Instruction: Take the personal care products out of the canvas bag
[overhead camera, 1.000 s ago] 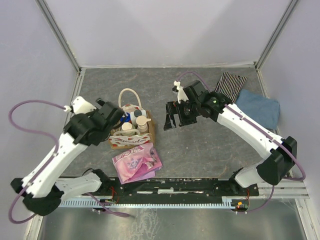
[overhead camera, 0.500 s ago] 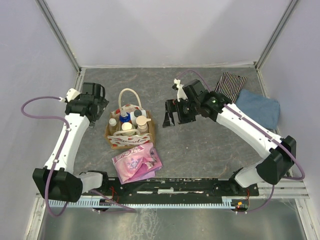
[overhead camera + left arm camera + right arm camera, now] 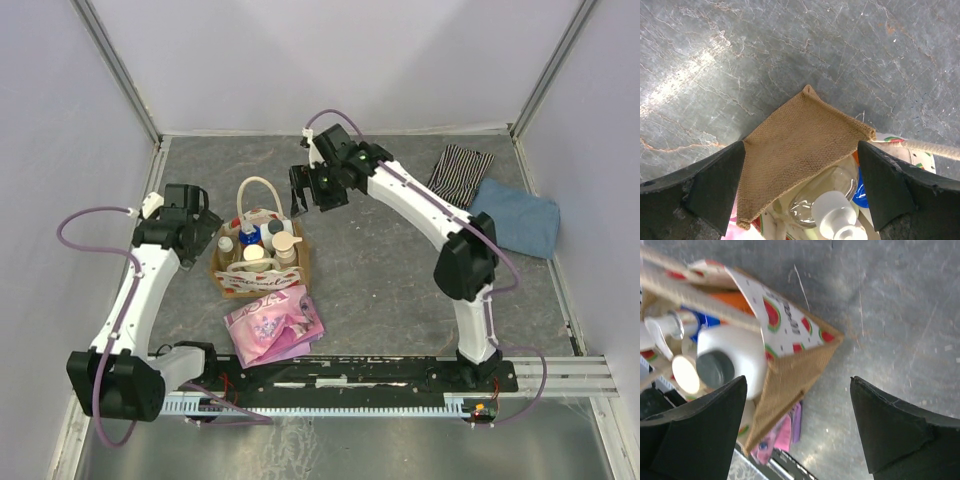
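Most of the grey table [image 3: 400, 290] is bare stone-patterned surface, and both arms reach over its left half toward the canvas bag [image 3: 262, 262], which stands upright near the left arm with its looped handle raised. Beside the bag's near side lies a pink plastic package [image 3: 273, 325]; a blue cloth [image 3: 515, 220] and a striped cloth [image 3: 460, 172] sit together at the far right. The left gripper [image 3: 801, 150] hangs over the bag's left corner with its fingers spread wide and nothing between them but that woven corner below. The right gripper [image 3: 797, 385] hovers above the far right corner, likewise spread and empty. The bottles [image 3: 262, 243] are all inside the bag, packed upright and touching: a white bottle [image 3: 735, 357] with a grey cap, a beige pump bottle [image 3: 285, 243], and an orange bottle [image 3: 737, 301] with a blue pump. The main risk, as I judge it, is a finger catching the soft rim or the handle on the way down, which would drag or tip the bag; crowded neighbours could also be knocked over or pulled up together.
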`<state>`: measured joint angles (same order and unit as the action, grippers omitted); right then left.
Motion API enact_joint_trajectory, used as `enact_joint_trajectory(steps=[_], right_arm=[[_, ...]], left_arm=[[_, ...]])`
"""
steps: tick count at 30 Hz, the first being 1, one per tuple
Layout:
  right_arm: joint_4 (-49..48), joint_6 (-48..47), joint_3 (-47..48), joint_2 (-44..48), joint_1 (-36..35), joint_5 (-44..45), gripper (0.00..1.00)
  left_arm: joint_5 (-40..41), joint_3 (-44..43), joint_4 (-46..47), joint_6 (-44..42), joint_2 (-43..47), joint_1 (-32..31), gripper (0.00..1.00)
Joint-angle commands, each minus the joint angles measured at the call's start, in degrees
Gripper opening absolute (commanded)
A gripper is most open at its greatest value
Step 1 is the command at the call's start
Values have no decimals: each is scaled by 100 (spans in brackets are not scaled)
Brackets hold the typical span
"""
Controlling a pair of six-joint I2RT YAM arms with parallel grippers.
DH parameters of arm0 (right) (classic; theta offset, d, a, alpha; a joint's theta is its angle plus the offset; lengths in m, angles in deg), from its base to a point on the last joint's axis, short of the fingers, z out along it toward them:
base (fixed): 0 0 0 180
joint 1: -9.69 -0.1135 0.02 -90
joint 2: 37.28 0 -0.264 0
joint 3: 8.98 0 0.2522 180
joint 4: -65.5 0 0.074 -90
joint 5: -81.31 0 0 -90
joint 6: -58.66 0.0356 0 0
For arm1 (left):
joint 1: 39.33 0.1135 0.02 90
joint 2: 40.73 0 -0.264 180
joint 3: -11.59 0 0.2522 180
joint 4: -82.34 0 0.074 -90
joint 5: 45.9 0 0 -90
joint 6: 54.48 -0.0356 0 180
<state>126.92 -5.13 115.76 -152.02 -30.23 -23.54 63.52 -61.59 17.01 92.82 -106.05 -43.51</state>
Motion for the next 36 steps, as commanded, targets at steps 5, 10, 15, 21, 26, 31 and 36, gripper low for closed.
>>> enact_joint_trajectory(steps=[5,10,15,21,26,31,36], right_arm=[[902,-445,2038,-1393,-149,-211,87],[1120,-756,2155,-1625,-352,-210,88],[1592,-960,2511,-2050,-463,31,64],[1597,-860,2225,-1962,-375,539,2],[1026,-559,1081,-1264,218,626,1],[855,-512,519,-815,790,661,1],[901,-564,398,-531,1388,835,1]], left_arm=[[-94,94,251,-471,131,67,100],[-325,196,456,-470,27,79,100],[-418,292,580,-506,-88,85,99],[-816,622,1017,-582,-328,77,99],[-1764,891,1862,-533,-805,-123,93],[-1609,434,2221,-263,-1404,-1065,92],[-1597,-500,2283,-136,-2332,-1653,92]])
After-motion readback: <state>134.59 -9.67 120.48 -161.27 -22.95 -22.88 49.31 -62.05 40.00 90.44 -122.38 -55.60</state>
